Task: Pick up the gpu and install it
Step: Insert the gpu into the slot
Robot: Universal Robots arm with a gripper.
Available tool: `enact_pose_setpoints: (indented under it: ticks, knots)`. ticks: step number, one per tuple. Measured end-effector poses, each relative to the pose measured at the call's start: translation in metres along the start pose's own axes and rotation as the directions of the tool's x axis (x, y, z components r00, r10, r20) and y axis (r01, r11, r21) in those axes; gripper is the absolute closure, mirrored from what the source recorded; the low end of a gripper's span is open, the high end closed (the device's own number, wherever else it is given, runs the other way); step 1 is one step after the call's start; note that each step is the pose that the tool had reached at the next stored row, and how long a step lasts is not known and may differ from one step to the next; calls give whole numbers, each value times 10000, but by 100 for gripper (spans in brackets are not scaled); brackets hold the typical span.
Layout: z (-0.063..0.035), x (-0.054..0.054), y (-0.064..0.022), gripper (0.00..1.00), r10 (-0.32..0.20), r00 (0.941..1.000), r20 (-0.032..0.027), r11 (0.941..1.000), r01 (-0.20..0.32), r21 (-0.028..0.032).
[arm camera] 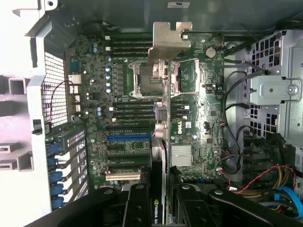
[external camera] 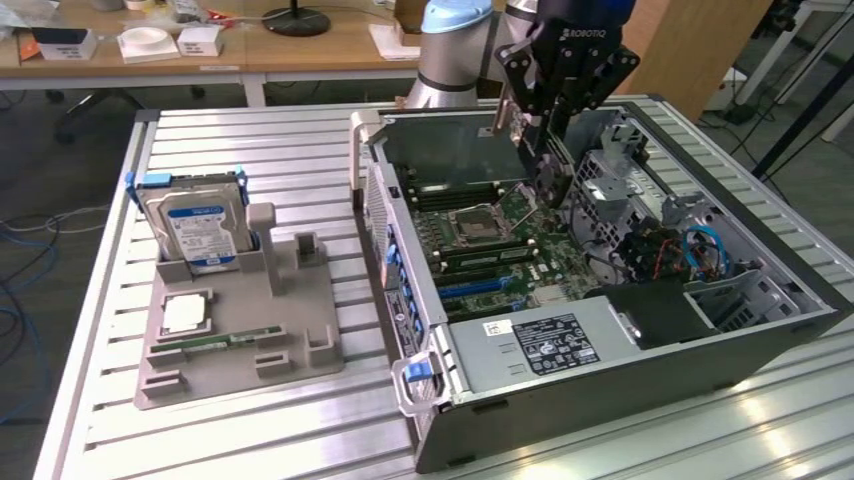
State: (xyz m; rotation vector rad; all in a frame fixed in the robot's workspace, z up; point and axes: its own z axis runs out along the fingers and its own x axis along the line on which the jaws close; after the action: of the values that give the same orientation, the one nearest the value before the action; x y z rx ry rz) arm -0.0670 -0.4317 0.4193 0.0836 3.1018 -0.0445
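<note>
Step in hand: install. Gripper (external camera: 537, 118) jaws clamped on gpu (external camera: 534, 170), upper centre of exterior frame, edge-down above motherboard (external camera: 514, 250). Judged need: card edge aligned over slot (external camera: 474, 287).

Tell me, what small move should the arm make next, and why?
Probably shift the gpu sideways toward the blue slot before lowering it. The gripper holds the gpu above the motherboard, near the processor socket, and it is not in any slot. The blue slot lies off to one side.
</note>
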Motion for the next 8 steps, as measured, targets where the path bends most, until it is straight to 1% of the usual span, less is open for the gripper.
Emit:
enact_pose_setpoints:
  ticks: [8]
  knots:
    - [1, -15, 1, 74, -479, 9988, 14, 9988, 480, -20]
